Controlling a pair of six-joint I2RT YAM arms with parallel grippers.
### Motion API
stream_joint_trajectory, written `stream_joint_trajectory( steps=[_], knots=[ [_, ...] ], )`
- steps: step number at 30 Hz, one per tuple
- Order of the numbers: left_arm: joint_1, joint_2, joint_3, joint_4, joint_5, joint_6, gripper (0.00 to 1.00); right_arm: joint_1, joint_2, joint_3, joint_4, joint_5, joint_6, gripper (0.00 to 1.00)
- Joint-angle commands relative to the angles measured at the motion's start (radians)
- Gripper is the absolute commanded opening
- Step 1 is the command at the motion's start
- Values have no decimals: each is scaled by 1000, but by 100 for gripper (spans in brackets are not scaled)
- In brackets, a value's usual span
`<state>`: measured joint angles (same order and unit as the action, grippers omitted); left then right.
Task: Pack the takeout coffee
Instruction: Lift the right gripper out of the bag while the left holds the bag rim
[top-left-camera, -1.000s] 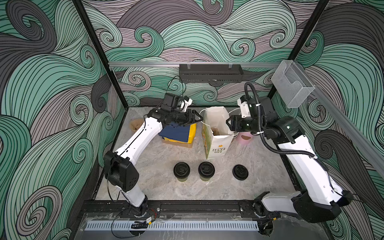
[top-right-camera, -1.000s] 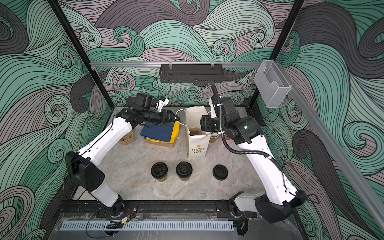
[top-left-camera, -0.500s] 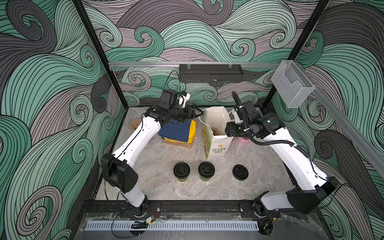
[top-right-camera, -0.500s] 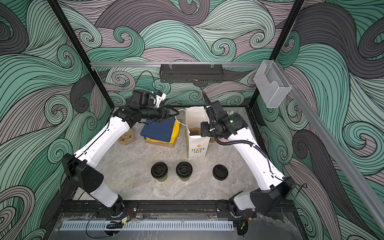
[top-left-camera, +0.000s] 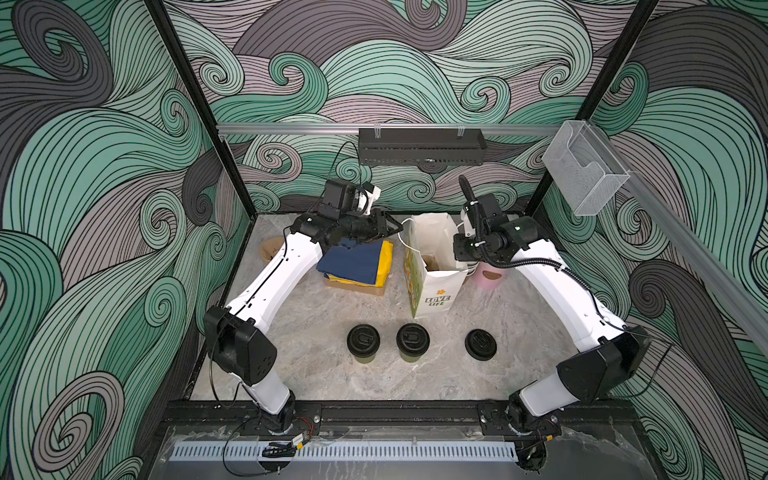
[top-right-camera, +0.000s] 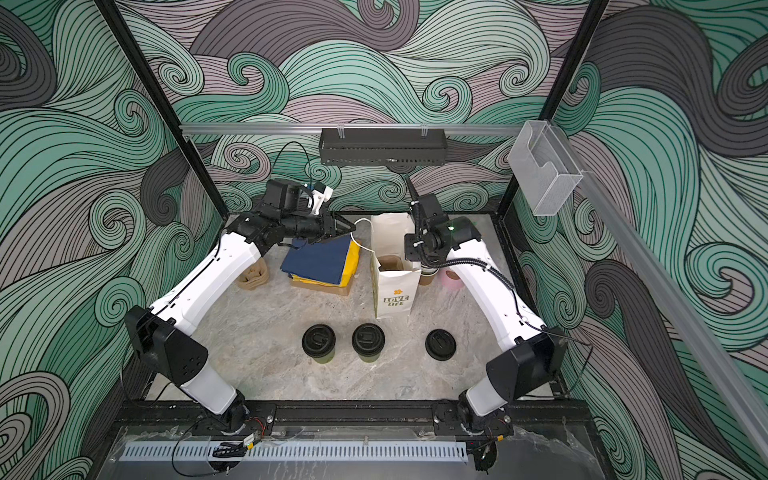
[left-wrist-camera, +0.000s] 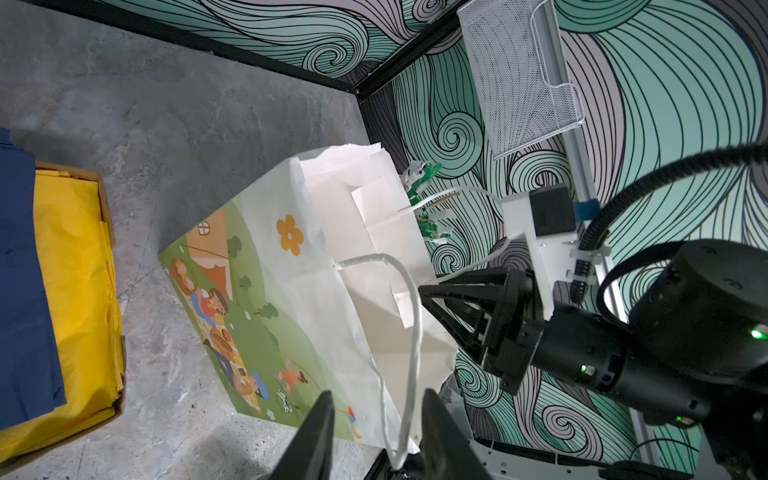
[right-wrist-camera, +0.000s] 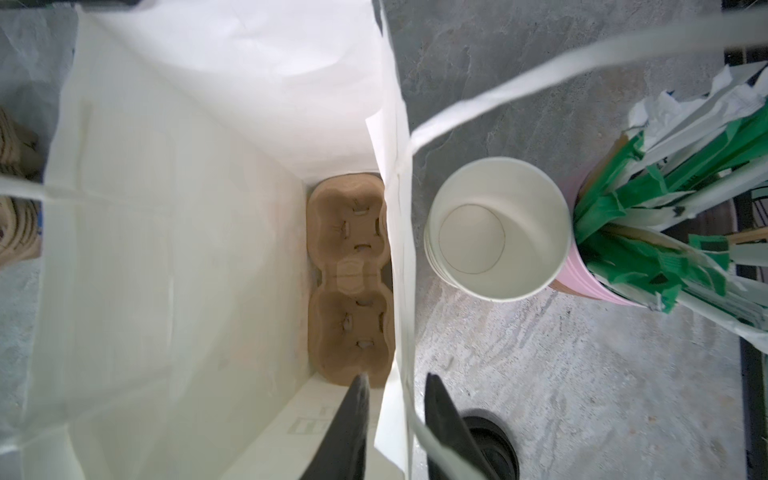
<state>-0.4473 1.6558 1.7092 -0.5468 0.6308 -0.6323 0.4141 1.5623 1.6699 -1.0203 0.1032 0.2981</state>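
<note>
Standing side by side near the front of the grey marbled bench (top-left-camera: 332, 386), the two small olive-brown paper cups with round black plastic sip lids (top-left-camera: 363, 340) (top-left-camera: 412, 340) have a loose black lid (top-left-camera: 481, 344) to their right. Behind them the tall white paper bag (top-left-camera: 436, 286) gapes open, a brown pulp cup carrier (right-wrist-camera: 349, 286) at its bottom. Both claws are at its mouth, well apart from the cups: left claw (left-wrist-camera: 378, 392) parted around the white cord handle (left-wrist-camera: 417, 328), right claw (right-wrist-camera: 397, 376) parted astride the bag's side wall.
</note>
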Motion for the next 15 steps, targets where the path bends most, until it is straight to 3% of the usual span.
stream_joint_trajectory(
  steps=[1,8,15],
  knots=[
    [-6,30,49,26,44,8,32,-14,15,22,45,-29,-38,18],
    [-5,38,63,31,44,5,17,-29,48,29,99,-131,-47,1],
    [-5,31,57,30,32,-1,6,-31,93,71,114,-203,-54,0]
  ],
)
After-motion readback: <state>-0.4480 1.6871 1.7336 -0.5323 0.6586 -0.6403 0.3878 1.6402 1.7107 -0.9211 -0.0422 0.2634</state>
